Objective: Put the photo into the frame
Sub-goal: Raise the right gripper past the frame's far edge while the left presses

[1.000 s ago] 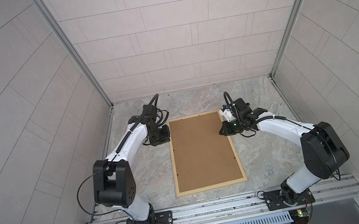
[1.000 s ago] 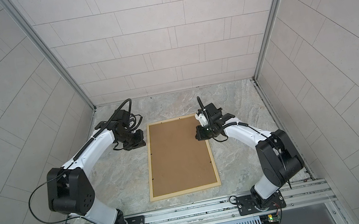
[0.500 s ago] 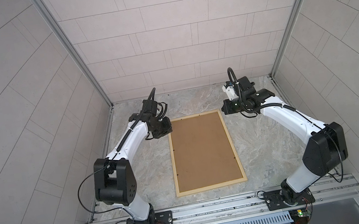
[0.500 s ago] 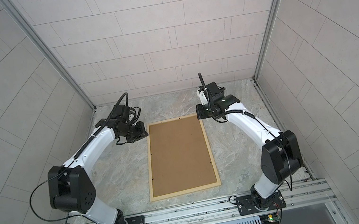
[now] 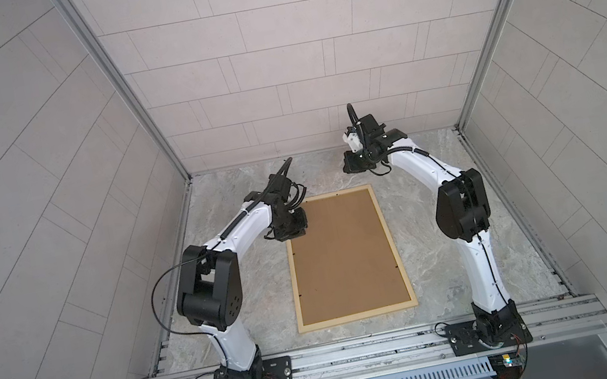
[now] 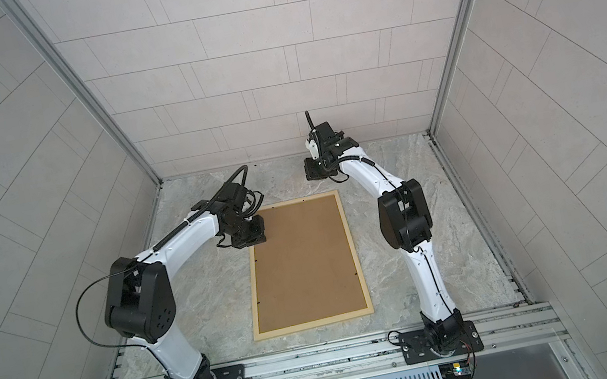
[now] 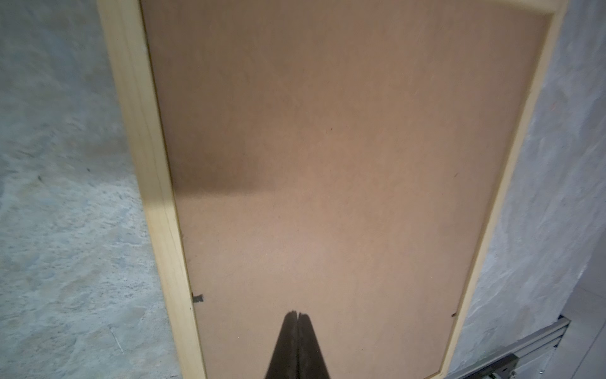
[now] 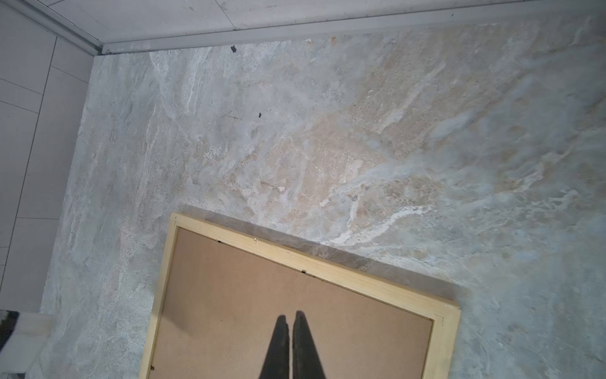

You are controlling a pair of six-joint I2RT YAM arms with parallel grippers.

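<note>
The frame [image 5: 358, 316] [image 6: 312, 323] of pale wood lies flat in the middle of the table. A plain brown backing board [image 5: 342, 251] [image 6: 301, 258] fills it. The photo is hidden. My left gripper [image 5: 293, 226] [image 6: 250, 233] hovers over the frame's far left corner. In the left wrist view it [image 7: 297, 314] is shut and empty above the board [image 7: 328, 164], with the frame's bar [image 7: 154, 197] beside it. My right gripper [image 5: 358, 162] [image 6: 317, 169] is raised beyond the frame's far edge. In the right wrist view it [image 8: 291, 314] is shut and empty, and the frame's corner [image 8: 328, 265] lies below.
The table [image 5: 457, 281] has a grey marbled top and tiled walls on three sides. An aluminium rail [image 5: 364, 350] carrying both arm bases runs along the front. Small black tabs [image 7: 197, 298] sit at the frame's inner edge. Two black specks [image 8: 260, 115] lie near the back wall.
My right arm has lifted off the frame's right edge and swung up toward the back wall. My left gripper has shifted right, from beside the frame to over its far left corner.
</note>
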